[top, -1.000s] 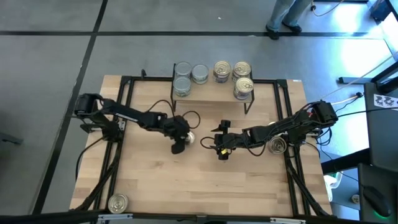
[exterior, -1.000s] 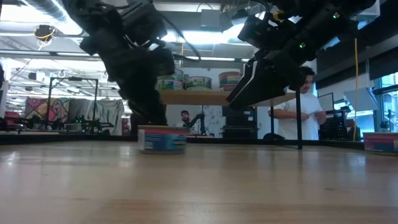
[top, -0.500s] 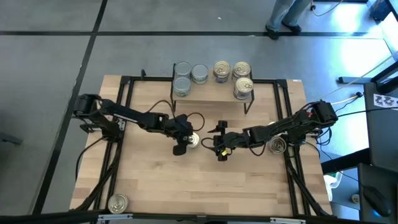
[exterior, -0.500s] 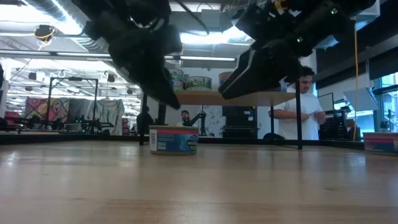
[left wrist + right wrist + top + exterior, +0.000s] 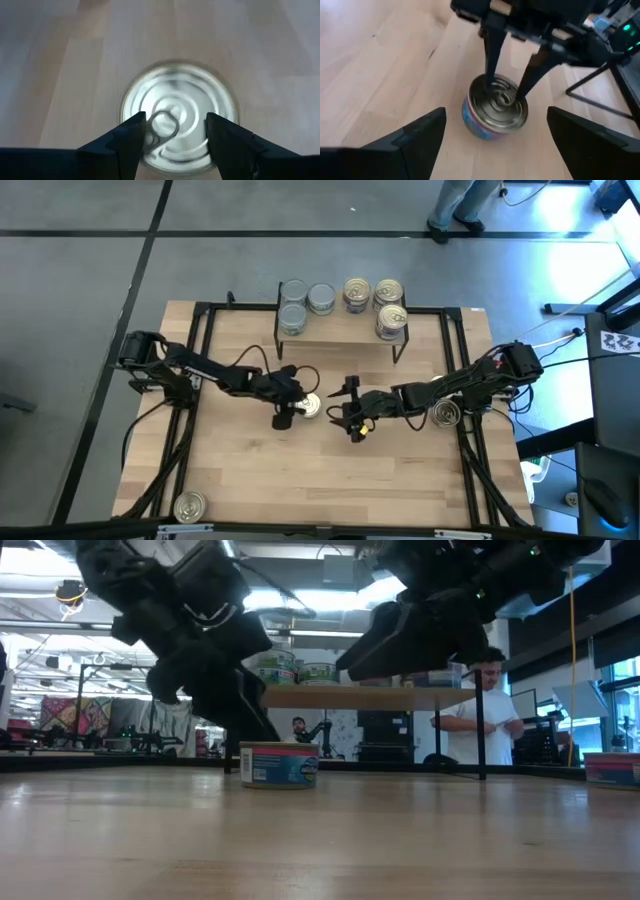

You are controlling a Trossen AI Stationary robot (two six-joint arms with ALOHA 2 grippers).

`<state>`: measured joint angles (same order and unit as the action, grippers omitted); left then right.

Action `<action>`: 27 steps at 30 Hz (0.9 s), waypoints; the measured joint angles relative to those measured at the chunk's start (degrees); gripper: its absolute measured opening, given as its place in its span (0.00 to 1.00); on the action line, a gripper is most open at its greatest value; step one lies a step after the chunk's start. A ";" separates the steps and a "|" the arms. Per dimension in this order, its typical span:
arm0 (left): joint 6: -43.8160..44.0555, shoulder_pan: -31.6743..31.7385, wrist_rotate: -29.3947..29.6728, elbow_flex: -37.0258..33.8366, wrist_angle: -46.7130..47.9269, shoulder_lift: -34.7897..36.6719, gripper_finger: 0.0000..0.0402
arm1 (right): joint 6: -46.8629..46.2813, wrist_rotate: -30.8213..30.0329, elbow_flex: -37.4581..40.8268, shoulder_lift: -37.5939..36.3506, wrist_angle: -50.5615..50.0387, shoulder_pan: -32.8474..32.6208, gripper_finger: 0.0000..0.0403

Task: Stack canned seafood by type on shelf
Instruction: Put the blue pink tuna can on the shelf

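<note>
A silver-topped can with a blue label stands upright on the table's middle. My left gripper comes at it from the left, slanting down. It is open, and its fingertips stand over the can's top, inside the rim. My right gripper hangs open just right of the can and above the table, with nothing between its fingers. The shelf at the far edge carries silver-topped cans on its left and gold-topped cans on its right. My left gripper's two fingertips point down at the can's top, one on either side of the pull tab. Whether they touch the lid or hover just above it, I cannot tell. The can stands flat on the table.
One loose can sits at the table's near left corner. Another lies under my right arm at the right side. A person stands beyond the table's far edge. Bare wood lies between the middle can and the near edge.
The middle can has slid a little toward the table's right edge and now stands still. My left gripper has rolled about its own axis and tipped over the can. It has barely moved sideways. My right gripper has also rolled and tipped slightly, rising a little.
</note>
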<state>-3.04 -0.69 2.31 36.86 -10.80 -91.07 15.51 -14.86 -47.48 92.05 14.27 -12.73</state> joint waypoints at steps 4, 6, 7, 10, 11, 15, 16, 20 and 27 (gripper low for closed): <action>0.40 1.47 -0.82 -3.61 -5.98 0.07 0.52 | 2.31 1.47 -0.05 2.41 3.78 0.00 0.86; 1.30 2.46 -1.81 -4.93 -8.34 -0.12 0.52 | 4.02 2.48 -0.49 4.59 5.78 0.00 0.86; 1.89 2.96 -2.47 -5.40 -9.34 -0.34 0.52 | 4.50 2.46 -0.92 5.78 5.68 0.00 0.86; 3.99 4.31 -4.01 -6.09 -11.33 -1.55 0.52 | 6.36 1.82 -2.89 9.01 5.59 0.00 0.86; 4.73 4.71 -4.27 -6.21 -12.00 -2.11 0.52 | 7.34 1.40 -3.53 9.94 5.32 0.00 0.86; 8.62 6.45 -7.02 -6.32 -15.32 -4.35 0.52 | 12.45 -1.78 -6.12 13.64 5.01 0.00 0.86; 9.43 6.86 -7.87 -6.32 -15.99 -4.70 0.52 | 13.79 -2.75 -6.75 14.67 5.03 0.00 0.86; 11.97 8.33 -9.78 -6.34 -17.59 -5.44 0.52 | 17.16 -5.63 -8.67 16.95 3.25 0.00 0.86; 16.27 10.72 -10.52 -6.36 -18.49 -5.70 0.52 | 17.53 -8.81 -8.87 17.07 -0.84 0.83 0.86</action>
<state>13.23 10.03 -8.21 30.50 -29.28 -96.77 33.04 -23.67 -56.36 109.12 13.44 -11.90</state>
